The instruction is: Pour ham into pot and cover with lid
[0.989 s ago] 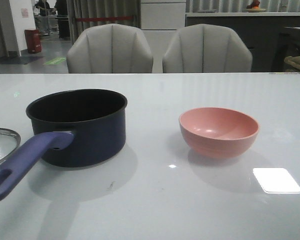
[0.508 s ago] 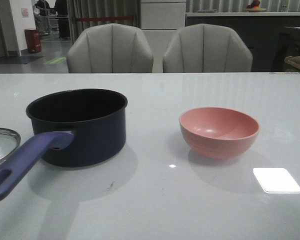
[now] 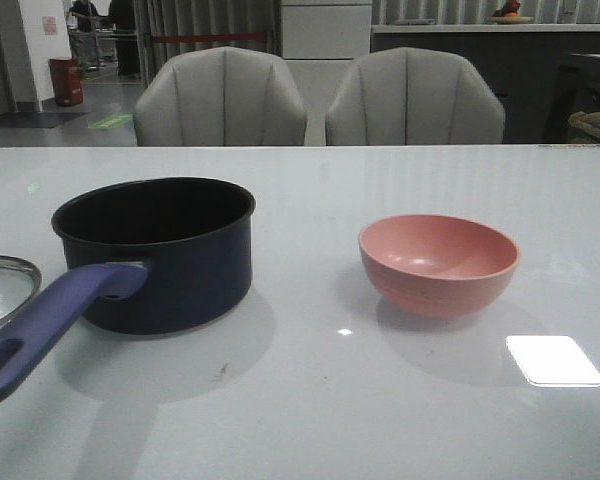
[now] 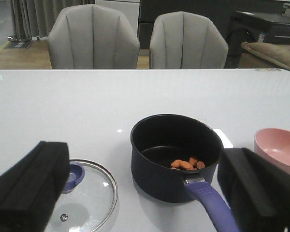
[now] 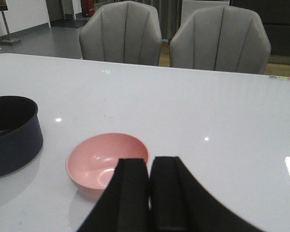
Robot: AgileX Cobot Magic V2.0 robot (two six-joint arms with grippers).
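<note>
The table [image 3: 380,400] is seen bearing the pot [image 3: 170,250], with ham [image 4: 187,164] lying inside. The pink bowl [image 3: 438,262] is set well apart; the lid [image 4: 87,191] lies flat beside the pot. The left gripper [image 4: 145,193] is spread wide, empty; the right gripper [image 5: 149,193] is closed, empty.

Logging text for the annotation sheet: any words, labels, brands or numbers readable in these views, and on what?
None readable.
Wall sign, far left in the front view: too blurred.
Floor sign in the right wrist view: too small.
Pot, lid, bowl: no visible markings.
</note>
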